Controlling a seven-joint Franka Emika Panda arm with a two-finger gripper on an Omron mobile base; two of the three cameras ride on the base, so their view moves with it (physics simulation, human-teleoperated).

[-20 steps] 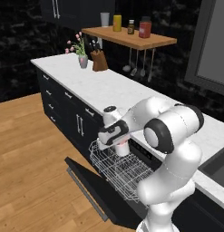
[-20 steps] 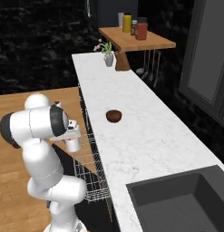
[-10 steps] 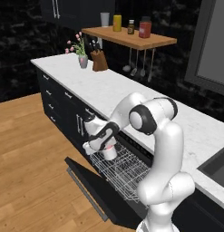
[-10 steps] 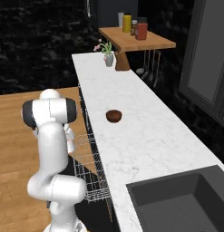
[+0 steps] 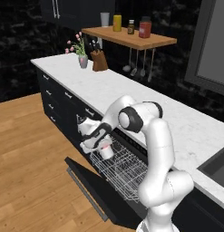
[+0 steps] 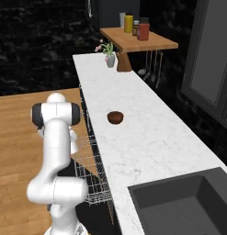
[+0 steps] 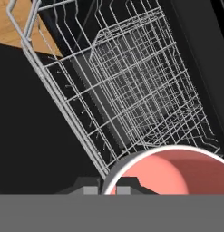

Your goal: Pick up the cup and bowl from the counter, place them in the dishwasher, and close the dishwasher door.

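Your pincer was closed on the cup, and what mattered for the coming move was how that cup sat against the wire rack: it hung just above the rack's front corner, the one nearest the dark cabinets, with the open rack spreading away beyond and below it. In the hand view the cup's coral mouth faced the camera, so its long axis ran along the pincer, tilted rather than upright, and the rack's grid lay straight ahead. You would, I judge, have needed to carry it a little further in over the rack before letting go, since at the corner it could catch the rim wire. The cup looked small, white-walled, with a coral inside. The dishwasher door lay dropped open beneath the rack. The bowl, dark reddish-brown and shallow, sat on the worktop, well apart from the rack, between the plant pot and the sink.
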